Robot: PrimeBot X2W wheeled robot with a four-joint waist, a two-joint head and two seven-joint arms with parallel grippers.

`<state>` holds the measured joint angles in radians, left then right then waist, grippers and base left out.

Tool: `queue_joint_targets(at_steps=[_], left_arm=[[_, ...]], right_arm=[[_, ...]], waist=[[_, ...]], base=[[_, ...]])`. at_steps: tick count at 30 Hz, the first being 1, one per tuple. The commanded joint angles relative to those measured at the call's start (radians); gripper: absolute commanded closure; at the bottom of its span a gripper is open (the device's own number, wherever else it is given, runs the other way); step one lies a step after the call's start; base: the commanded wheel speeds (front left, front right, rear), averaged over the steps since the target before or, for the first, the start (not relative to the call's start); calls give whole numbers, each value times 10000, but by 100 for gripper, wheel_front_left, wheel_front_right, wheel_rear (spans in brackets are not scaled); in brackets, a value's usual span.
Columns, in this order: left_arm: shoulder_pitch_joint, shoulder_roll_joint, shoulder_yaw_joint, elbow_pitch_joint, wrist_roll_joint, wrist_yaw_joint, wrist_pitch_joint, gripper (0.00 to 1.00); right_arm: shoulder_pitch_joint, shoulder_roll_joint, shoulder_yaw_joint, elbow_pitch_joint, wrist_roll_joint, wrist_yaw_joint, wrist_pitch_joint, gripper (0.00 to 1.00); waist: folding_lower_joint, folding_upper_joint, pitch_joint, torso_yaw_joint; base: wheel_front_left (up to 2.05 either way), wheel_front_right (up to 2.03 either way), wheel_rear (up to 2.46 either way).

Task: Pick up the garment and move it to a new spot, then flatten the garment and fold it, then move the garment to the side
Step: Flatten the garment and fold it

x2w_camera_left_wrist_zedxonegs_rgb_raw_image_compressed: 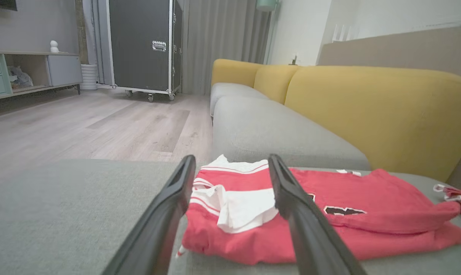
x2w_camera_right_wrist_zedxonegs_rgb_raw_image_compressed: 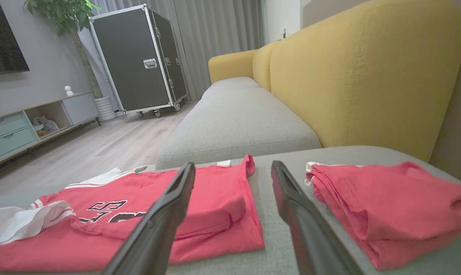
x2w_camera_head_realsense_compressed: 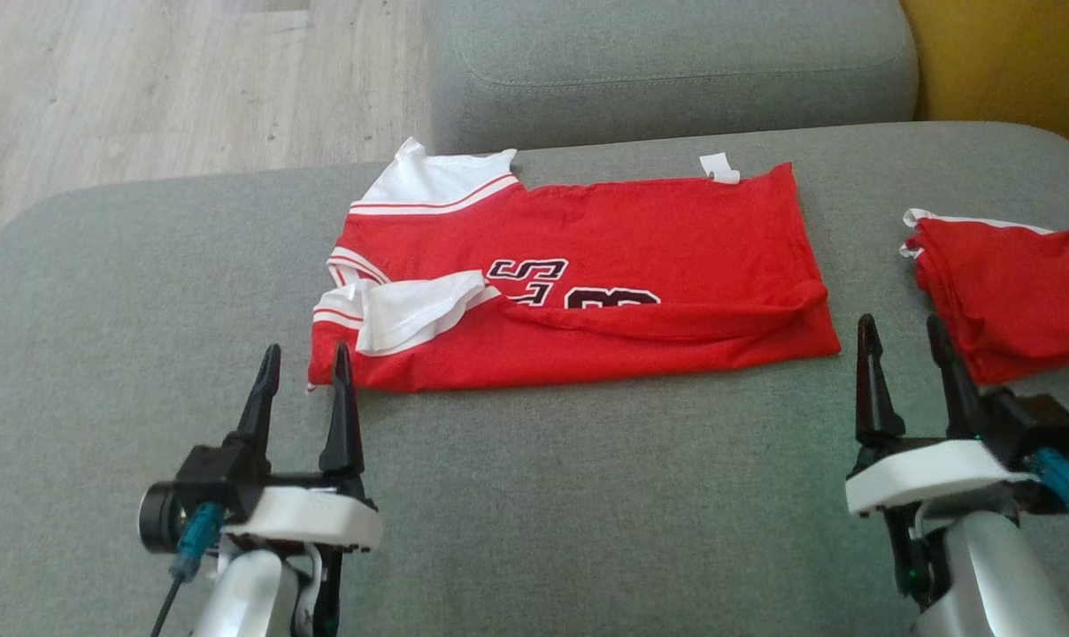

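Surface: grey sofa seat cushion point(x2w_camera_head_realsense_compressed: 534, 495), wide and flat, with a second grey cushion point(x2w_camera_head_realsense_compressed: 676, 62) beyond it and a yellow backrest point(x2w_camera_head_realsense_compressed: 1012, 53) on the robot's right.
Room: pale wooden floor point(x2w_camera_head_realsense_compressed: 145, 80) to the left; the wrist views show a black wheeled flight case point(x2w_camera_left_wrist_zedxonegs_rgb_raw_image_compressed: 142, 42), grey curtains, a low sideboard point(x2w_camera_left_wrist_zedxonegs_rgb_raw_image_compressed: 32, 72) and a potted plant point(x2w_camera_right_wrist_zedxonegs_rgb_raw_image_compressed: 62, 11).
Garment: red jersey point(x2w_camera_head_realsense_compressed: 658, 239) lies flat across the middle of the seat cushion, long axis running left to right.
Garment shape: white sleeves with red stripes sit at its left end; the near long edge is folded over the body and covers part of the black lettering; a small white label point(x2w_camera_head_realsense_compressed: 719, 168) sticks out at the far edge.
Other cloth: folded red garment point(x2w_camera_head_realsense_compressed: 1012, 283) with a white edge lies apart from the jersey, at the cushion's right side.
Left gripper point(x2w_camera_head_realsense_compressed: 308, 349): jaws spread wide and empty, fingers pointing at the jersey's near left corner; one fingertip overlaps that corner in the head view, contact cannot be told.
Right gripper point(x2w_camera_head_realsense_compressed: 901, 320): jaws spread wide and empty, fingers standing between the jersey's right end and the folded red garment, one fingertip beside that garment's near edge.
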<state>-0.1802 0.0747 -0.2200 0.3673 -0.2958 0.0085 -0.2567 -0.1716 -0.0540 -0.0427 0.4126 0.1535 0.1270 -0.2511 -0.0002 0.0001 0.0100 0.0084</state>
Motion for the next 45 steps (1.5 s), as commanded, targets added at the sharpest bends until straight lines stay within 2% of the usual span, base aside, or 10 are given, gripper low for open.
queue_joint_targets(at_steps=[1, 6, 11, 20, 29, 30, 31, 32, 40, 45], left_arm=[[-544, 5, 474, -218, 124, -40, -50, 0], [-871, -87, 690, 566, 309, -143, -50, 0], [-1662, -92, 715, 2238, 335, -81, 14, 0], [-3369, 275, 1115, 5080, 80, 379, 803, 0], [-4097, 400, 967, 6933, -50, 173, 2013, 0], [-4134, 385, 900, 7086, -41, 86, 2155, 24], [-4167, 371, 836, 7205, -33, -7, 2249, 76], [-4201, 361, 774, 7280, -18, -95, 2268, 100], [-4608, 301, 380, 6728, 277, -312, 439, 100], [-4706, 152, 113, 5690, 461, -594, -15, 100]], right_arm=[[-382, 29, 303, -415, 150, 37, -106, 0], [-534, 34, 598, -515, 345, 37, -106, 0], [-751, 35, 697, -598, 351, 37, -106, 0], [-1092, 36, 965, -679, 432, 37, -106, 0], [-1369, 37, 1068, -724, 563, 37, -106, 0], [-1396, 37, 1095, -676, 580, 37, -106, 0], [-1425, 37, 1150, -557, 557, 37, -106, 0], [-1473, 37, 1193, -412, 498, 37, -97, 0], [-2409, 37, 86, 1730, -313, 37, 1600, 0], [-3324, 37, -68, 3173, -298, 37, 2492, 0]], waist=[[2, -1, 20, -25], [2, -1, 229, -174], [2, -1, 618, -357], [2, -1, 1431, -740], [2, -1, 1753, -907], [2, -1, 1756, -904], [2, -1, 1752, -894], [2, -1, 1741, -875], [2, -1, 1580, -385], [2, -1, 1577, -73]], base=[[0, 0, 0], [0, 0, 0], [0, 0, 0], [0, 0, 0], [0, 0, 0], [0, 0, 0], [0, 0, 0], [0, 0, 0], [0, 0, 0], [0, 0, 0]])
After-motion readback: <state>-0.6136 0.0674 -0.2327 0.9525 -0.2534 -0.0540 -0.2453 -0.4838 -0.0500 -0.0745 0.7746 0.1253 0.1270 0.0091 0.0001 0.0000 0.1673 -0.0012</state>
